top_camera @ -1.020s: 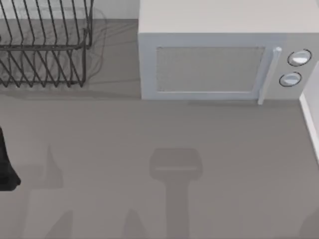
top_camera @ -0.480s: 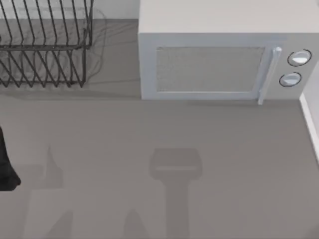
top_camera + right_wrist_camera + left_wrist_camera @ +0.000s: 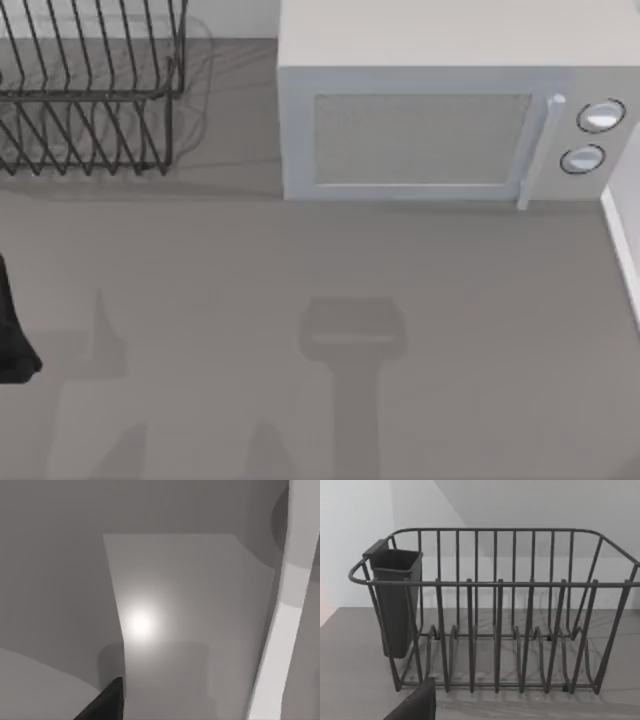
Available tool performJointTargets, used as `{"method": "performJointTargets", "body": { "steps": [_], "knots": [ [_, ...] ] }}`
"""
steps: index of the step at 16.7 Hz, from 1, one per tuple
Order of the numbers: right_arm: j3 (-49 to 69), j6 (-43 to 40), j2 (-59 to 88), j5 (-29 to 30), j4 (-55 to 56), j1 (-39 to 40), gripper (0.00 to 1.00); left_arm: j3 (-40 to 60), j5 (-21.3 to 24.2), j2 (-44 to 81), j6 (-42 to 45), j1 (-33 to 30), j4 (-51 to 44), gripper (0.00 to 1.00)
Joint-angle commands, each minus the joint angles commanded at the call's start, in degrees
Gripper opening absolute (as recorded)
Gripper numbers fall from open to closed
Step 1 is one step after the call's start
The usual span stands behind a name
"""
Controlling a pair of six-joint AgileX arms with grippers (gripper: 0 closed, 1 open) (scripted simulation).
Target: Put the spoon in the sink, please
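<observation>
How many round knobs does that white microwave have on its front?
2: both sit at the right end of the white box-shaped microwave, right of its handle, the upper round knob directly above the lower round knob.

The middle and front of the table [image 3: 300, 280] lie bare and flat. At the back a big white microwave [image 3: 430, 130] blocks the way, with a wire dish rack [image 3: 90, 110] at the back left (a dark cup [image 3: 395, 600] hangs on it).

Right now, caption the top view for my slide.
Grey counter seen from above: wire dish rack at back left, closed white microwave at back right.
</observation>
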Motion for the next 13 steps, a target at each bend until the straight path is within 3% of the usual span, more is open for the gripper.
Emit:
{"method": "performJointTargets", "body": {
  "steps": [12,13],
  "knots": [
    [0.0,0.0,0.0,0.0,0.0,0.0,0.02,0.0,0.0,0.0,0.0,0.0,0.0,1.00],
    [0.0,0.0,0.0,0.0,0.0,0.0,0.00,0.0,0.0,0.0,0.0,0.0,0.0,1.00]
  ]
}}
